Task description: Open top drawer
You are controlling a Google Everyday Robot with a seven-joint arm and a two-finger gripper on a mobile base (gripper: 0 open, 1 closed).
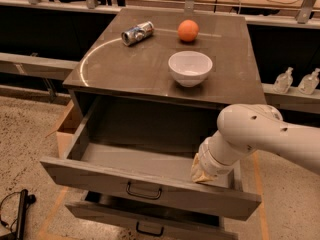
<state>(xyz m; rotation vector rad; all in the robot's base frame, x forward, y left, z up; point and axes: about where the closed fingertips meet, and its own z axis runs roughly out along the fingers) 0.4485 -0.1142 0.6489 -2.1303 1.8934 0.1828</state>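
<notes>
1. Camera view: the dark grey-brown cabinet's top drawer (100, 176) stands pulled well out. Its flat front, with a small black centre handle (143, 190), faces the camera, and its bare inner floor shows.
2. The white robot arm (260, 134) comes in from the right and bends down over the drawer's right part. The gripper (202, 173) sits at the front right corner, just behind the drawer front and low inside the drawer. Whether it is released or clenched cannot be told, since the cream-coloured wrist hides its tip.
3. Below, the lower drawer (105, 216) with its narrower front and black handle (149, 230) also sticks out, less far than the top one.
4. The cabinet's grey surface (125, 69) carries a crushed silver drink can (137, 32) lying on its side at the back left. A round orange fruit (188, 30) sits at the back centre, and a white ceramic bowl (190, 68) stands upright nearer the front. The three are apart from one another.
5. Two clear pump bottles (283, 80) stand on a ledge to the right of the cabinet.
</notes>
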